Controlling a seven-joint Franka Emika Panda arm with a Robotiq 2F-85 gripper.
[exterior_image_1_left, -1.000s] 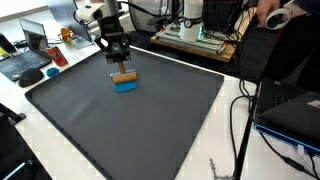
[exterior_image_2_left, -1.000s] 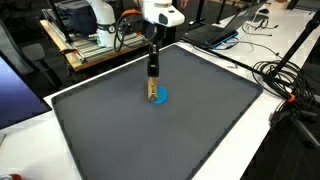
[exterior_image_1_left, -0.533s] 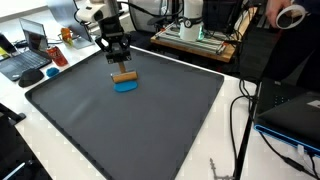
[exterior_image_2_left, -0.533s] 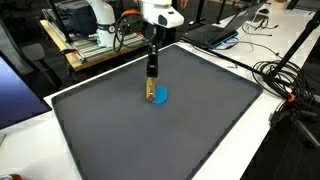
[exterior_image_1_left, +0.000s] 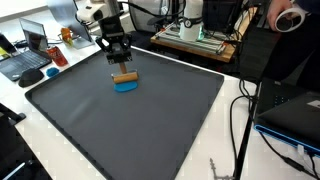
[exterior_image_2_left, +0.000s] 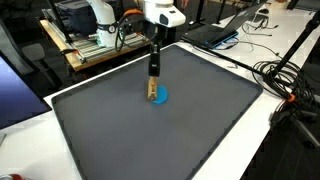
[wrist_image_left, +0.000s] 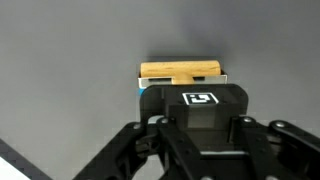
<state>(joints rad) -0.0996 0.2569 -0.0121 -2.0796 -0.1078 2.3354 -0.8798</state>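
A small wooden roller (exterior_image_1_left: 123, 77) sits at the tips of my gripper, which points straight down and is shut on it. The roller rests on top of a flat blue piece (exterior_image_1_left: 127, 87) lying on the dark grey mat (exterior_image_1_left: 150, 120), toward the mat's far side. In both exterior views the roller (exterior_image_2_left: 151, 94) and the blue piece (exterior_image_2_left: 161, 98) stand together under the gripper. In the wrist view the roller (wrist_image_left: 180, 71) shows just beyond the gripper body, with thin blue edges (wrist_image_left: 141, 85) beside it. The fingertips themselves are hidden there.
White tabletop surrounds the mat. A laptop (exterior_image_1_left: 28, 58) and a mouse lie beyond one edge, a wooden rack with electronics (exterior_image_1_left: 195, 38) behind. Black cables (exterior_image_2_left: 285, 85) trail along another side. A person's hand (exterior_image_1_left: 290, 15) hovers at the upper corner.
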